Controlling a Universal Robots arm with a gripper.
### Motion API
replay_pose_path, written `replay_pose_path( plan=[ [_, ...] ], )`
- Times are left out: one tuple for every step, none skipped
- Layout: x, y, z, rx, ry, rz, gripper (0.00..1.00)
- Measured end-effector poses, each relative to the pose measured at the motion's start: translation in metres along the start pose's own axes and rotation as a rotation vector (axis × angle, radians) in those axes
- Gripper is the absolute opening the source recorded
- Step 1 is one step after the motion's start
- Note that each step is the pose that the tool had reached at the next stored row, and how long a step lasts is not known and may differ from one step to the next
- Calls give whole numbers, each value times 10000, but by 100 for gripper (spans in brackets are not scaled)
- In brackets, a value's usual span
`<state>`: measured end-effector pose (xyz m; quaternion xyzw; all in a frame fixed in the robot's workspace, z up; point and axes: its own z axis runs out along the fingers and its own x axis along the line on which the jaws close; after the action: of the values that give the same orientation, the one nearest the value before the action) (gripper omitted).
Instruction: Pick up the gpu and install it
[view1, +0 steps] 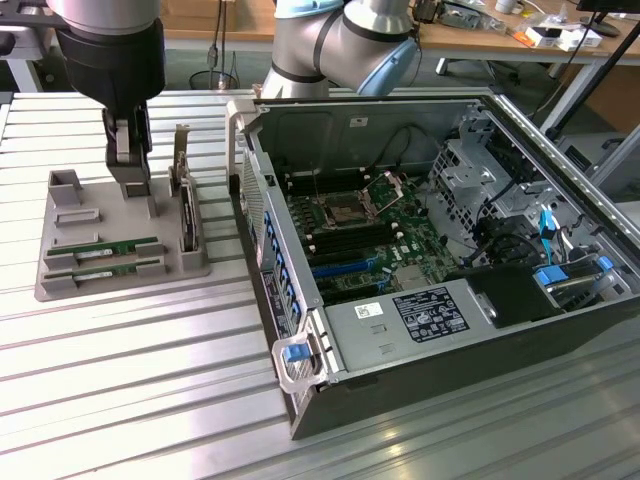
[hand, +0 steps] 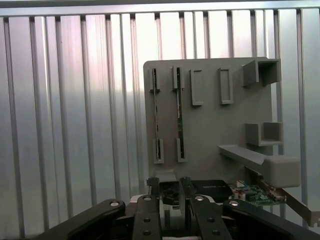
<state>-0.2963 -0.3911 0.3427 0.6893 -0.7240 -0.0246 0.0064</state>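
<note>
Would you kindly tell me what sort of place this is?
Probably a robotics lab or workshop set up for computer assembly: an opened dark desktop computer case sits on a ribbed aluminium table beside a grey plastic parts holder, with cluttered wooden desks behind.

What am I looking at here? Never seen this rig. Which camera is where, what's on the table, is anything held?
One robot arm with a two-finger gripper. One picture comes from a camera off the arm, the other from a camera on its wrist, looking down. On the ribbed metal table sit an open computer case and a grey holder tray. The tray carries two thin green sticks, memory modules, and an upright dark card. The gripper hangs over the tray, open, holding nothing.
</note>
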Motion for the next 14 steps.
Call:
replay_pose_path(
  plan=[
    [0, 0, 4, 0, 0, 0, 30],
    [0, 0, 7, 0, 0, 0, 30],
    [0, 0, 10, 0, 0, 0, 30],
    [0, -1, 14, 0, -1, 0, 30],
    [0, -1, 18, 0, 0, 0, 30],
    [1, -1, 28, 0, 0, 0, 30],
    [1, -1, 35, 1, 0, 0, 30],
    [1, -2, 41, 0, 0, 0, 30],
    [1, -2, 50, 1, -1, 0, 30],
    [1, -2, 54, 0, 0, 0, 30],
    [1, -2, 58, 0, -1, 0, 30],
    [2, -3, 64, 0, 0, 0, 30],
    [2, -3, 69, 0, 0, 0, 30],
    [2, -3, 77, 0, 0, 0, 30]
  ],
)
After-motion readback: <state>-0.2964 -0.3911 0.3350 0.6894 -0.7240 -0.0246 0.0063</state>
